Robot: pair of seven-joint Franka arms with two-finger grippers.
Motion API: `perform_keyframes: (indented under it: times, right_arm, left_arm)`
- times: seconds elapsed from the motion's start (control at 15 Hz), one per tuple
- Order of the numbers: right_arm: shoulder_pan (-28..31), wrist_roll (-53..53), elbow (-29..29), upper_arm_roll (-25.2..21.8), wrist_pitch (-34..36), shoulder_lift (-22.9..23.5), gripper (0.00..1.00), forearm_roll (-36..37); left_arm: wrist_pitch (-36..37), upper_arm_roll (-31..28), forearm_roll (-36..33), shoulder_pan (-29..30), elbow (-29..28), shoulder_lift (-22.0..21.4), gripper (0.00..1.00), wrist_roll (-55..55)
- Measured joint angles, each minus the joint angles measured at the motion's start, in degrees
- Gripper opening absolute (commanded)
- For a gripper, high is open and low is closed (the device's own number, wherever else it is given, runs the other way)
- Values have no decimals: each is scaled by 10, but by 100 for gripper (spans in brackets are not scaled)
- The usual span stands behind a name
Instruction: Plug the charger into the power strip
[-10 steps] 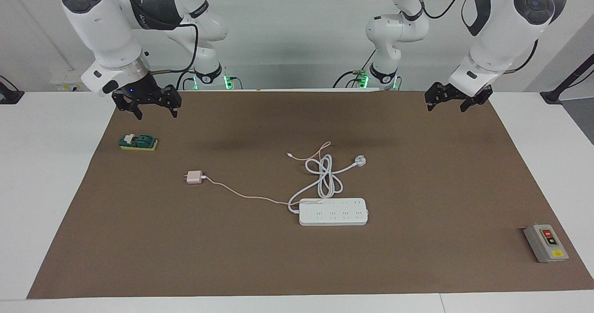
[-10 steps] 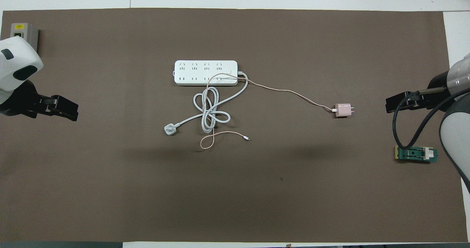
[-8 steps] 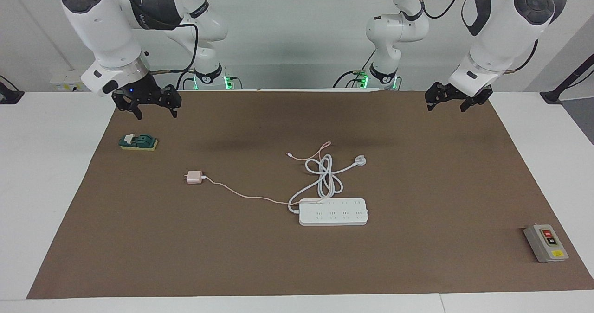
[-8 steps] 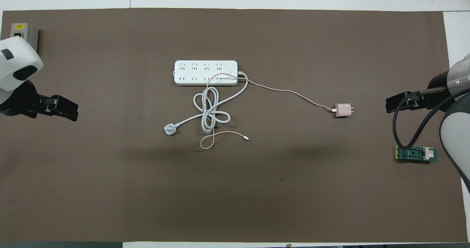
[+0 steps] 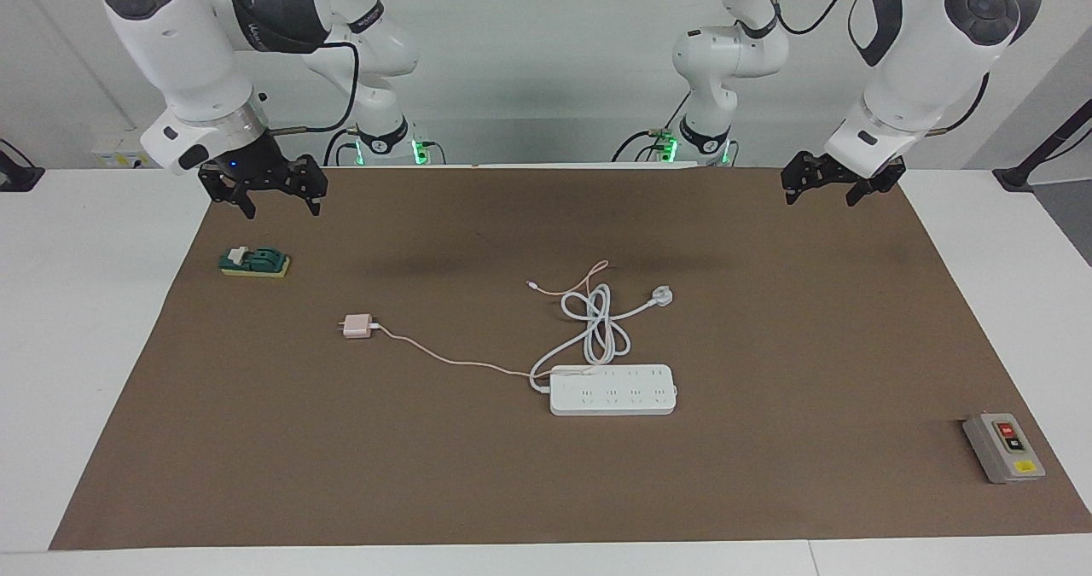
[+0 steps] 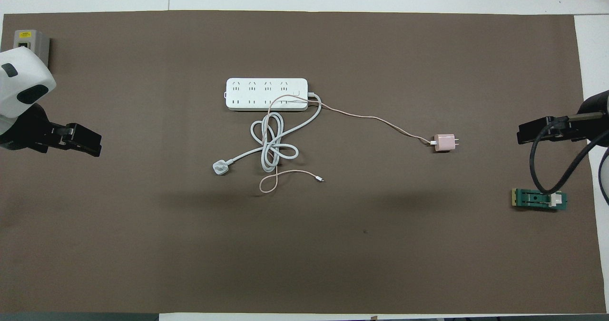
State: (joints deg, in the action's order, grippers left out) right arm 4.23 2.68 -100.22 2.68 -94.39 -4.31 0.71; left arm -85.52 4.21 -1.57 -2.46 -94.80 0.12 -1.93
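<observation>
The charger is a small pale pink cube with short prongs at one face, lying on the brown mat toward the right arm's end of the table. Its thin pink cable runs to the power strip, a long flat white bar with two rows of sockets, unplugged, its thick white cord coiled nearer the robots. The right gripper hangs with fingers spread wide and empty near a green switch block; the left gripper, also wide and empty, waits over the mat's edge
</observation>
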Motion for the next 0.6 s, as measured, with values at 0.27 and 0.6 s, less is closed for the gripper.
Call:
perform_keyframes:
  times: [0.27, 0.6]
  right_arm:
    - [0, -15, -2, 0, 4, -3, 100, -2]
    - [11, -226, -11, 0, 19, 30, 100, -108]
  left_arm:
    - [0, 0, 0, 0, 0, 0, 100, 0]
    - [0, 0, 0, 0, 0, 0, 100, 0]
